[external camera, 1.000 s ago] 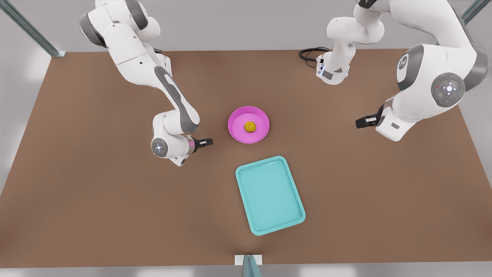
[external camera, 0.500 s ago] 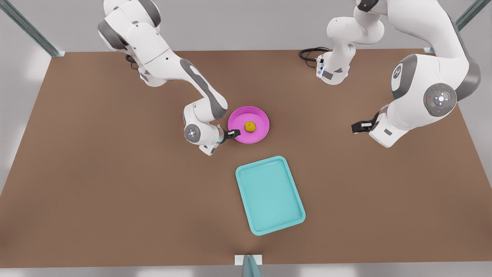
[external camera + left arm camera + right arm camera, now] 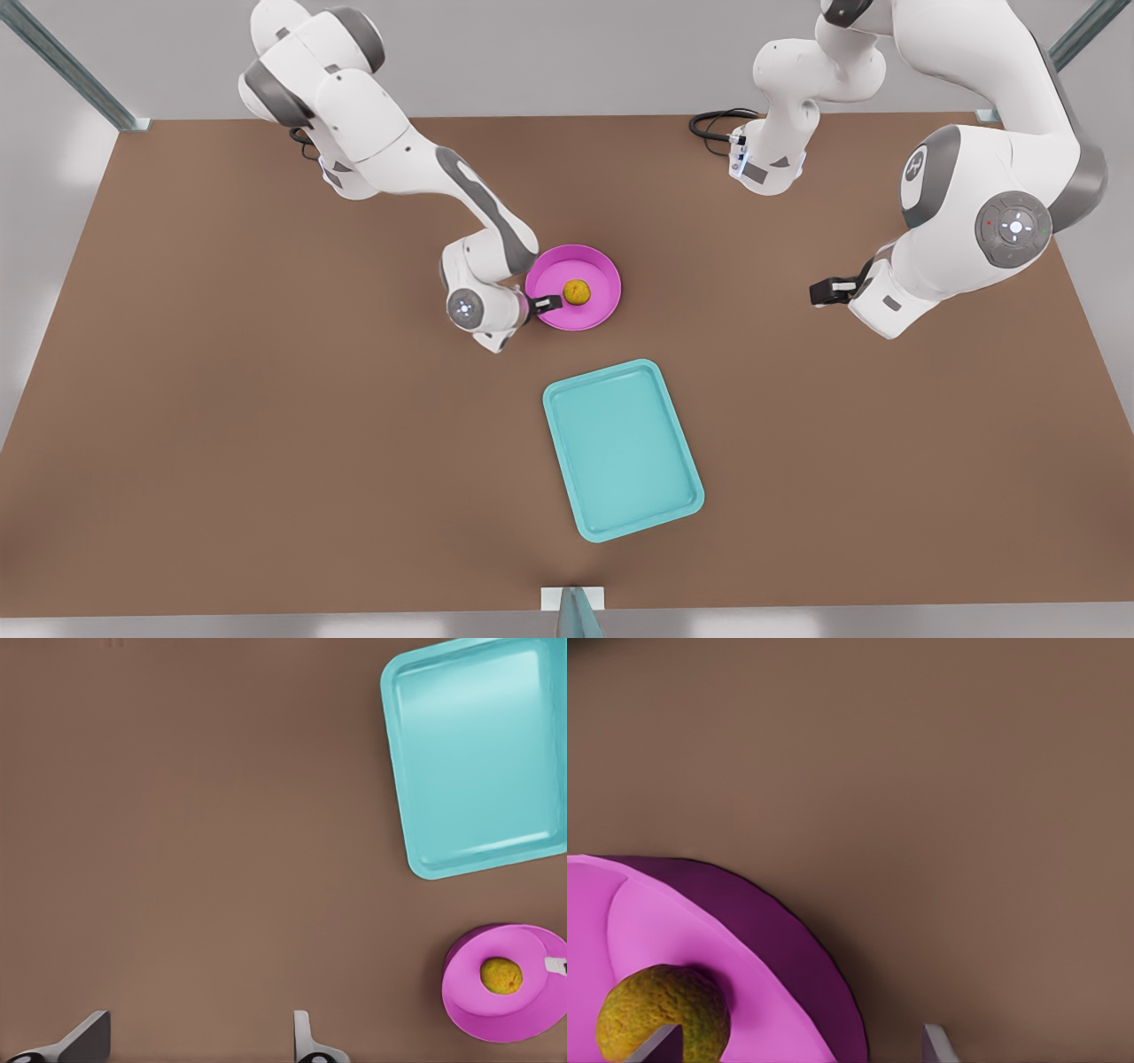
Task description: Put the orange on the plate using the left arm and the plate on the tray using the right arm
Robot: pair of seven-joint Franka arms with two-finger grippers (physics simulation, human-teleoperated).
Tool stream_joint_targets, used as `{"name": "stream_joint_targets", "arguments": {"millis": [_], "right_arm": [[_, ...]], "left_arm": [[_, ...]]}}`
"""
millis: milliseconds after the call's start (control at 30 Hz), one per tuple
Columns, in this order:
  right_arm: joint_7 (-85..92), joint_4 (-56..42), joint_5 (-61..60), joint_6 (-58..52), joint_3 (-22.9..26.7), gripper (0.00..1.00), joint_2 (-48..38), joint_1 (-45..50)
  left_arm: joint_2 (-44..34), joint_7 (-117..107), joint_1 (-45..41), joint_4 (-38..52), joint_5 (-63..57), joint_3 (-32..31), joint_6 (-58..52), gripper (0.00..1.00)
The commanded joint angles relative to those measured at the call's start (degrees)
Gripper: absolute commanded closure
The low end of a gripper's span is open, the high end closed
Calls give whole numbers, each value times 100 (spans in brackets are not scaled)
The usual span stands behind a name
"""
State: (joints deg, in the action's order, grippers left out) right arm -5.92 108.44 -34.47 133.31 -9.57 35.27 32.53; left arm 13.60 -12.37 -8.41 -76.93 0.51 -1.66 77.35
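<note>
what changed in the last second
The right hand swept in from the front view's left to the plate; its open fingers now straddle the rim, which it has not gripped. The left hand, also open, drifted slightly toward the plate and waits. The orange, plate and tray have not moved.

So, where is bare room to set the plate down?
The tray is wholly bare. Bare table lies between plate and left gripper. Crowded: the plate's rim, where the right gripper sits near the orange.
</note>
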Motion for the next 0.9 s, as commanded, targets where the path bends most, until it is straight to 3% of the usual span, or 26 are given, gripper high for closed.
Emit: {"name": "stream_joint_targets", "arguments": {"millis": [0,67,100,133,200,433,867], "right_arm": [[-102,1,-7,55,-1,0,50,17],[-94,-8,-7,55,-10,0,59,43],[-94,-8,-7,55,-10,5,59,52],[-94,-8,-7,46,-10,22,59,52],[-94,-16,10,38,-18,43,103,52],[-85,-69,10,-50,-62,79,94,43],[-199,-956,-43,-393,-177,79,-266,-255]], "left_arm": [[-7,130,-38,2,-7,-1,8,0],[-7,130,-38,2,-7,-1,8,0],[-7,130,-38,2,-7,-1,8,0],[-7,130,-38,2,-7,-1,8,0],[-15,121,-47,2,1,-1,-9,0],[-15,104,-47,2,1,-89,-18,0],[-15,95,-126,2,-25,-89,-27,0]]}}
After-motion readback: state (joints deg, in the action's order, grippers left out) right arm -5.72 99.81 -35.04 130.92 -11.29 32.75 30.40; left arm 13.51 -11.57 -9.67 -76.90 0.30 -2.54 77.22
